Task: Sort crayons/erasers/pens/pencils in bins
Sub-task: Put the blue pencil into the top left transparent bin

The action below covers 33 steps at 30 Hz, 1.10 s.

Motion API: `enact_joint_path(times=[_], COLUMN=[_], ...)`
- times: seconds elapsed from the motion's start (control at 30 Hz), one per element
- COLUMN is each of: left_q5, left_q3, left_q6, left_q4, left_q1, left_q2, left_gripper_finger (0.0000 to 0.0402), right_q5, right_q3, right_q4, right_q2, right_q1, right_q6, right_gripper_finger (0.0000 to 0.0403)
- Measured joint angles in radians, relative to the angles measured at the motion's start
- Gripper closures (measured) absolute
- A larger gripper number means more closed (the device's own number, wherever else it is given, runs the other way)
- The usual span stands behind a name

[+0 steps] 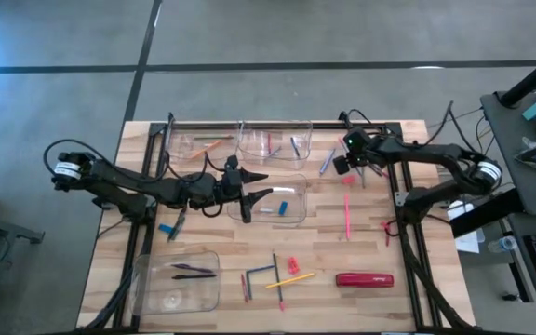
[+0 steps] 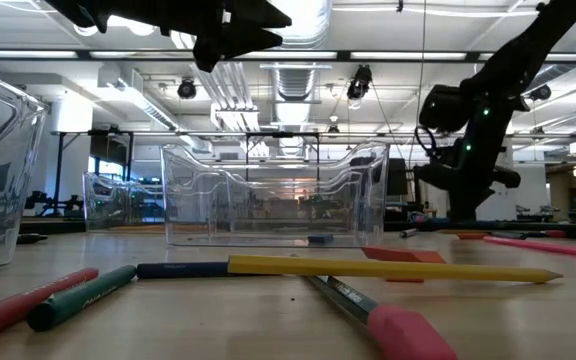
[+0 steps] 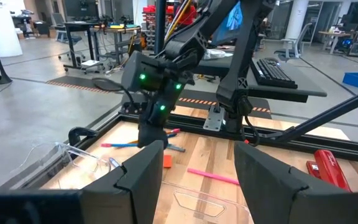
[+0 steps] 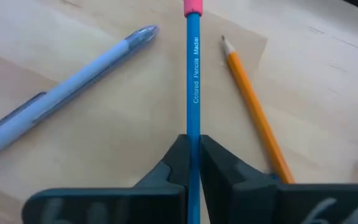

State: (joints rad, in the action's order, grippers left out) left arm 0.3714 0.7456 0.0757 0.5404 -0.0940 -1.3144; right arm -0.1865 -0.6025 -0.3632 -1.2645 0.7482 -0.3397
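My right gripper (image 4: 192,163) is at the far right of the table (image 1: 355,166), pointing down, shut on a blue coloured pencil (image 4: 193,81) with a pink end. An orange pencil (image 4: 253,106) and a light blue pen (image 4: 67,87) lie on the wood either side of it. My left gripper (image 1: 263,185) is open and empty, hovering over the left end of the middle clear bin (image 1: 287,216); its fingers also show in the left wrist view (image 3: 197,180). Other clear bins stand at the far left (image 1: 194,146), far middle (image 1: 273,140) and near left (image 1: 175,279). My right gripper pinches the blue pencil's shaft (image 4: 193,127) between its two fingers, which lie across the pencil. The fingers come from above, pointing down. The pink-ended part reaches out beyond the fingers over the wood; whether the pencil is lifted clear, I cannot tell.
A pink pencil (image 1: 347,216) lies right of the middle bin. Near the front edge lie several sticks (image 1: 270,274), a yellow pencil (image 2: 388,268), red erasers (image 1: 293,265) and a large red oblong object (image 1: 364,278). Black frame rails (image 1: 408,223) edge the table.
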Motion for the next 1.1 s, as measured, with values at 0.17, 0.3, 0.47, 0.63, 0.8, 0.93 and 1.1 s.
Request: enact_joint_path(times=[0.17,0.3,0.47,0.63,0.8,0.93,1.1], left_q5=[0.0,0.0,0.0,0.0,0.0,0.0,-0.001], left_q3=[0.0,-0.001,-0.015,-0.016,-0.016,-0.016,-0.011], left_q6=[0.002,0.022,0.025,0.049,0.053,0.075,0.075], left_q4=[0.0,-0.003,0.0,-0.001,0.001,0.03,0.16], left_q1=[0.0,0.0,0.0,0.0,0.0,0.0,0.0], left_q2=[0.0,0.0,0.0,-0.001,-0.001,-0.021,-0.114], left_gripper_finger=[0.0219,0.0219,0.0219,0.0219,0.0219,0.0219,0.0219], right_q5=[0.004,0.031,0.16,0.27,0.346,0.351,0.351], right_q3=[0.0,0.0,-0.001,-0.001,-0.002,-0.002,-0.002], right_q4=[-0.029,-0.031,-0.01,0.054,0.169,0.258,0.366], right_q2=[0.085,0.157,0.246,0.324,0.364,0.366,0.354], right_q1=[0.0,-0.008,-0.028,-0.096,-0.207,-0.308,-0.416], right_q6=[-0.008,-0.008,-0.011,-0.008,-0.008,-0.008,-0.005], right_gripper_finger=[0.039,0.039,0.039,0.039,0.039,0.039,0.039])
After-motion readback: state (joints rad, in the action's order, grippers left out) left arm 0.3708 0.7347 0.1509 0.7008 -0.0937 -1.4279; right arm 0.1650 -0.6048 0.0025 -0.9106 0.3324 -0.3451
